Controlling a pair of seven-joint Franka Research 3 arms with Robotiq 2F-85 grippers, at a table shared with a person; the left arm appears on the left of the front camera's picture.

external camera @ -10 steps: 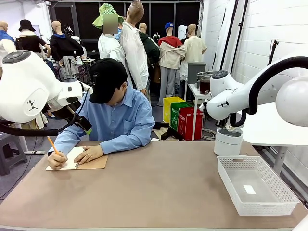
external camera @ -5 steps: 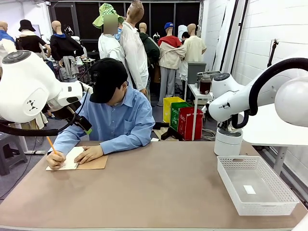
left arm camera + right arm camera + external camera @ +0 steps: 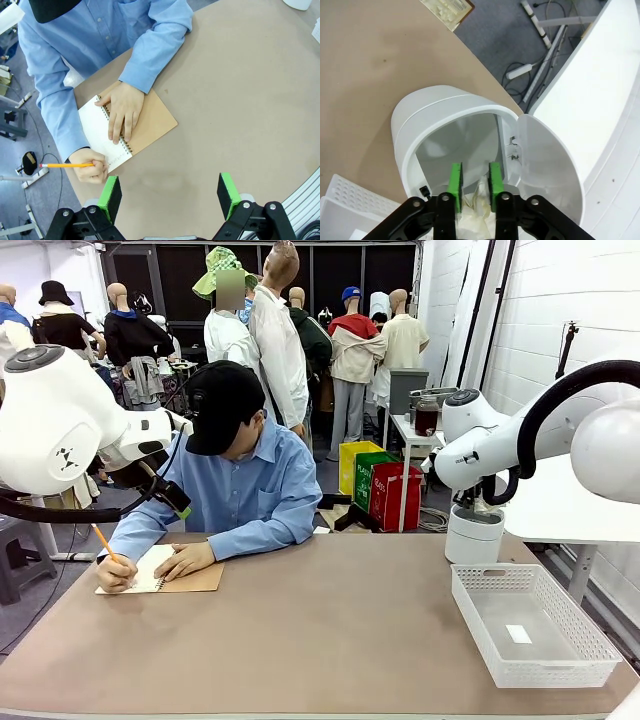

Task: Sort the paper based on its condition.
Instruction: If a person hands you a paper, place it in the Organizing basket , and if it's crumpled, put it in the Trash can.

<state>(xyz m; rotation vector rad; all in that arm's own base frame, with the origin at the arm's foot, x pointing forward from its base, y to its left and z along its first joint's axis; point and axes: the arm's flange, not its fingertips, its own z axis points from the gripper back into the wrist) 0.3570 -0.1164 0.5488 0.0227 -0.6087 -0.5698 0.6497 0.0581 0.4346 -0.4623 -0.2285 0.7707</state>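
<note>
Crumpled off-white paper (image 3: pixel 481 194) is still above the mouth of the white swing-lid bin (image 3: pixel 427 117), at the fingers of my right gripper (image 3: pixel 474 179). Its green pads stand a little apart over the bin's mouth, and I see the paper between them. In the front view the right arm hangs over that bin (image 3: pixel 473 535) at the table's far right. My left gripper (image 3: pixel 169 192) is open, high above the table. Beyond it lies a spiral notebook (image 3: pixel 131 126) with a brown cover. The person's hand (image 3: pixel 121 107) rests on it, and the other hand writes with a pencil (image 3: pixel 65 164).
A white plastic basket (image 3: pixel 560 665) stands at the near right and holds a small white scrap (image 3: pixel 518 633). The person sits at the far left of the brown table (image 3: pixel 320 630). The bin's lid (image 3: pixel 547 165) is swung open to the right.
My right arm's wrist has shifted slightly to the right above the bin. The person's pencil hand has moved a little on the notebook. The left arm has stayed still.
</note>
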